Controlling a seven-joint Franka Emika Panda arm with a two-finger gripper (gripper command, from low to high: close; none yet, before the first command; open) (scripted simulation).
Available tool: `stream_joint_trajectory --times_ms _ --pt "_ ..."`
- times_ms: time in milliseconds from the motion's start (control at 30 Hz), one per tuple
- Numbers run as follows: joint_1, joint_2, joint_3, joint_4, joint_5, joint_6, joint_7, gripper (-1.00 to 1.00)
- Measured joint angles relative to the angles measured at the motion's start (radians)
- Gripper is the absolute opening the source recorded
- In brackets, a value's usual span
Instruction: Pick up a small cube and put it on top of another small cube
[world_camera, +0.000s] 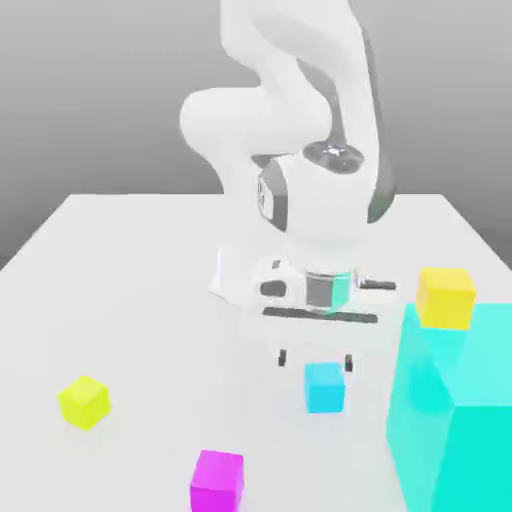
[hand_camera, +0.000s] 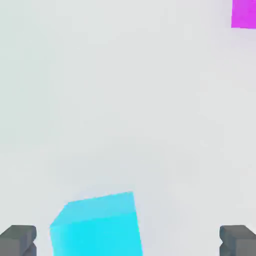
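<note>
On the white table (world_camera: 140, 290), going from the exterior view's left to its right, the first thing is a little yellow-green cube (world_camera: 84, 402). It sits at about 8 o'clock from the middle of the table, well apart from everything else.

Next is a small pink-purple cube (world_camera: 217, 479), near the front edge at about 6 o'clock. In the hand view the pink-purple cube (hand_camera: 244, 13) peeks in at one corner.

Then comes the small sky-blue cube (world_camera: 325, 387). It rests flat on the table, at about 5 o'clock from the middle. The robot's gripper (world_camera: 315, 357) hangs just above and a bit behind it. The two dark fingers (world_camera: 284, 356) are spread wide, with nothing between them. In the hand view the sky-blue cube (hand_camera: 97, 225) sits between the two grey fingertips (hand_camera: 18, 240), closer to one than the other, and it touches neither.

The white robot arm (world_camera: 300, 120) stands tall behind the gripper, at 12 o'clock.

Last is a huge turquoise cube (world_camera: 460, 410) at about 4 o'clock, just beside the sky-blue cube. A small yellow cube (world_camera: 446, 297) sits at its top back edge.
</note>
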Motion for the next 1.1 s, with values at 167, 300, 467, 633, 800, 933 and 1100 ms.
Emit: stream_joint_trajectory --times_ms 167,300,467,633,800,933,1100 --pt "0.030 0.139 -0.064 0.019 -0.108 0.120 0.051 0.00" --pt "0.139 0.270 -0.180 0.040 -0.147 0.230 0.084 -1.00" --pt "0.139 0.270 -0.180 0.040 -0.149 0.231 0.087 -1.00" --pt "0.104 0.195 -0.138 0.028 -0.115 0.169 0.057 -1.00" --pt "0.104 0.028 -0.106 -0.003 -0.014 0.031 -0.012 -1.00" --pt "0.168 -0.023 -0.077 0.000 0.035 -0.013 0.026 -1.00" --pt "0.237 -0.061 -0.035 0.100 0.082 -0.136 0.022 -1.00"
